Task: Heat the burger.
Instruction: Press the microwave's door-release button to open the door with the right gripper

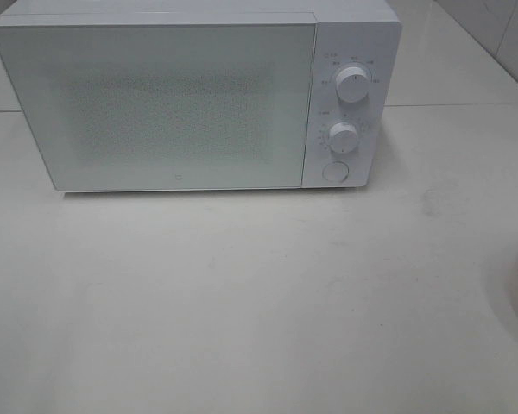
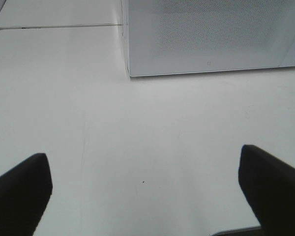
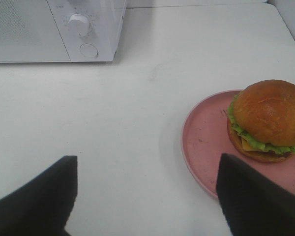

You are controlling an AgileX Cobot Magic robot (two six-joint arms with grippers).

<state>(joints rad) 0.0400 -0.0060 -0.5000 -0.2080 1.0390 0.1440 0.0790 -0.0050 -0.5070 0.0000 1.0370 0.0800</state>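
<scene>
Even, soft light; washed-out, grainy high view. Faint shadow under microwave (image 1: 198,191) front (moiré speckle on its door (image 1: 155,103)). Wrist-view fingers (image 3: 34,201) dark, blurred

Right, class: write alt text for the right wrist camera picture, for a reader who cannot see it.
A golden-brown domed burger with green lettuce sits on a round pink plate on a white table. Farther off stands a white microwave, door shut; the open, empty right claw's dark fingers show nearest the camera.
</scene>
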